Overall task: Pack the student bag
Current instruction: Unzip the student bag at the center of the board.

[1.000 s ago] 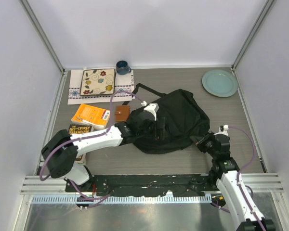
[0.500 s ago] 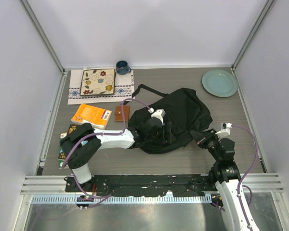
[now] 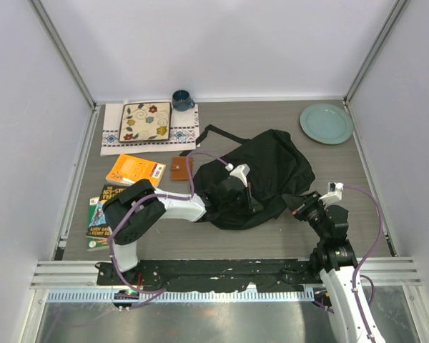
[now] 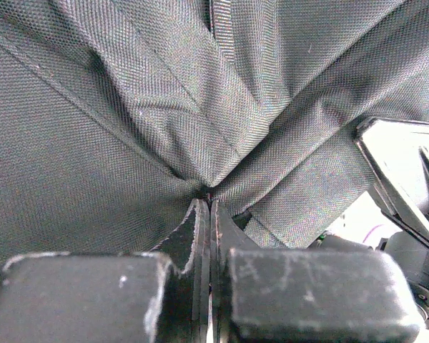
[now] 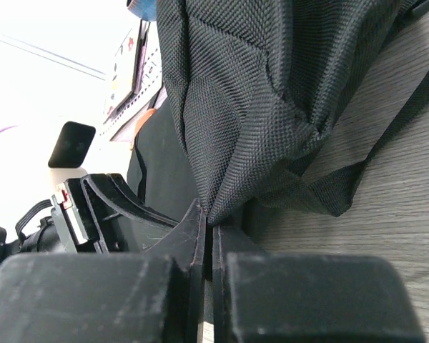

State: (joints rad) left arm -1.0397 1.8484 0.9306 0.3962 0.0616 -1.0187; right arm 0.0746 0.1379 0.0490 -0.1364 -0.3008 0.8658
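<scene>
My left gripper (image 4: 209, 206) is pinched tight on a fold of the student bag (image 4: 129, 107). Its jaws meet with only woven black fabric between them, and creases fan out from the bite. From above, that gripper (image 3: 248, 199) sits on the middle of the bag's near side, with the arm reaching in from the left.

My right gripper (image 5: 209, 218) is also clamped on cloth, nipping a gathered corner of the bag (image 5: 257, 86) held up above the table (image 5: 386, 236). A strap (image 5: 390, 128) trails flat across the wood beside it. In the overhead view this gripper (image 3: 294, 203) holds the bag's near right edge.

The bag (image 3: 275, 164) lies slumped in the centre of the table (image 3: 272, 236), with a strap loop (image 3: 218, 132) stretching toward the back left.

To its left are a small brown case (image 3: 180, 168), an orange book (image 3: 134, 171) and a dark book (image 3: 104, 207). Behind them are a floral mat (image 3: 145, 121) and a blue mug (image 3: 181, 99). A pale green plate (image 3: 326, 123) sits at the back right.
</scene>
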